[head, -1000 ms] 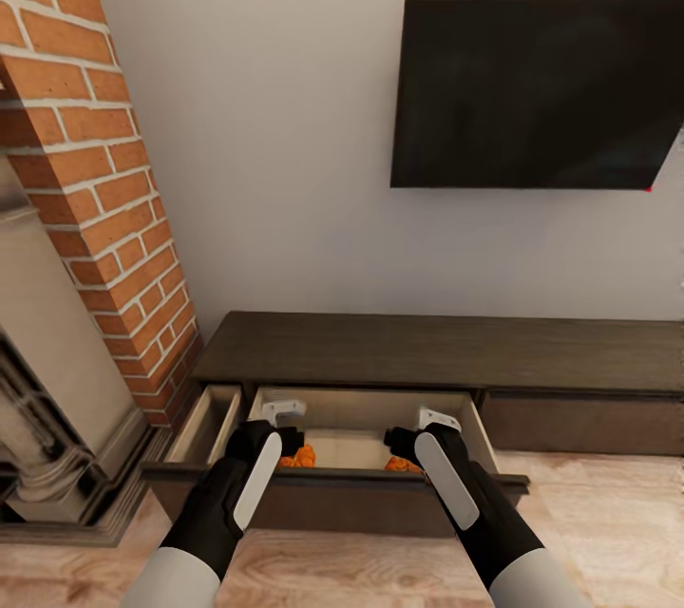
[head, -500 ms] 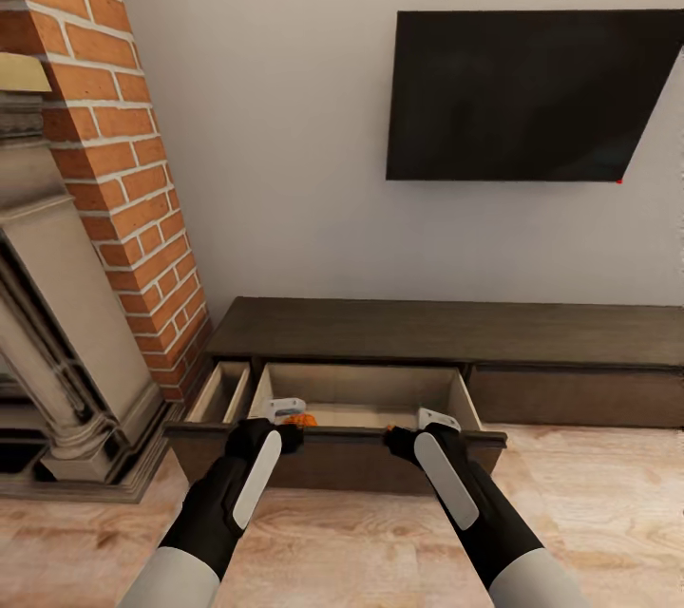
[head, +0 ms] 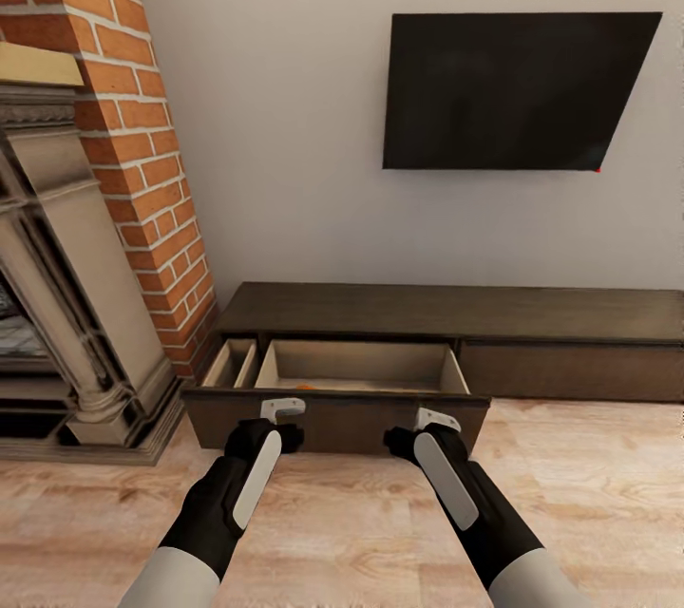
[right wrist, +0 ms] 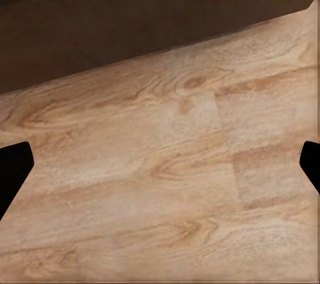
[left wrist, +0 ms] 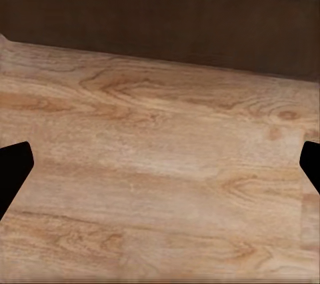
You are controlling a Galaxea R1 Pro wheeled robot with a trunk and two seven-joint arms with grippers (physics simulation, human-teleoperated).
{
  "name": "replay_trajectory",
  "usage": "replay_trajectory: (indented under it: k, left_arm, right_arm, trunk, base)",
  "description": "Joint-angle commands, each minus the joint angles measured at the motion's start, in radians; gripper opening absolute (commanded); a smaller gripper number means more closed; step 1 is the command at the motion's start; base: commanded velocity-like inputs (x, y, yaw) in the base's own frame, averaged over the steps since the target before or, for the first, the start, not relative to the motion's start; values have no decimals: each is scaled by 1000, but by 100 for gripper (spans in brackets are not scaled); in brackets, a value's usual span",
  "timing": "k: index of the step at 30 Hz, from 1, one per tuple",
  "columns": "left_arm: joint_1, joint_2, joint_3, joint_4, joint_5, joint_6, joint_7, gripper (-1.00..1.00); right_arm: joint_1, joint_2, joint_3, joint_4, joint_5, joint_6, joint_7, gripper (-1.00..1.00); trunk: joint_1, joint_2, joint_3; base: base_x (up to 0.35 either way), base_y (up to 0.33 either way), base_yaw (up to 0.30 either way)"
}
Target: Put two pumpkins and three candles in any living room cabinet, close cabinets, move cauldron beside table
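The long dark-brown cabinet (head: 456, 313) stands against the wall with its left drawer (head: 361, 366) pulled out, pale beige inside. A thin orange sliver of a pumpkin (head: 306, 387) peeks over the drawer's front panel; the rest of the drawer's contents are hidden behind that panel. My left gripper (head: 285, 427) and right gripper (head: 418, 434) hang in front of the panel, above the wooden floor. Both are open with nothing between the fingers, and each wrist view has dark fingertips (left wrist: 13, 171) (right wrist: 13, 167) at the far edges. The candles, cauldron and table are out of view.
A narrow side compartment (head: 233, 366) is also pulled out beside the drawer. A stone fireplace (head: 66, 304) with a brick chimney (head: 142, 161) stands at the left. A black TV (head: 518, 90) hangs on the wall above the cabinet. Wooden floor (head: 570, 494) spreads to the right.
The view has pulled back from the cabinet. My grippers were over the open drawer by the pumpkins; now they are in front of its panel, over the floor.
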Motion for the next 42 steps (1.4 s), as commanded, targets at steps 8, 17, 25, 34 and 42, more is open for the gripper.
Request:
replay_trajectory:
  k: [8, 17, 25, 34, 42]
  left_arm:
    - [0, 0, -1, 0, -4, -14, 4, 100]
    - [2, 0, -12, 17, -10, -107, 3, 100]
    - [10, 0, -20, 33, -14, -165, 0, 100]
    - [11, 0, -25, 106, -28, -282, 0, 100]
    - [11, 0, -26, 177, -42, -425, -2, 100]
  right_arm:
    - [0, 2, 11, 9, 8, -6, 0, 100]
    - [1, 2, 15, 11, 10, -28, 0, 100]
    - [13, -11, 90, 39, 67, -218, 8, 100]
    - [14, -5, 160, 173, 158, -369, 147, 100]
    - [14, -3, 165, 190, 160, -443, 162, 100]
  trunk:
    - [31, -56, -25]
    - [65, -119, -53]
    - [96, -175, -78]
    - [130, -238, -107]
    - [161, -294, -132]
  base:
    - [-42, 0, 0]
    - [0, 0, 0]
    - [0, 0, 0]
    - [0, 0, 0]
    - [0, 0, 0]
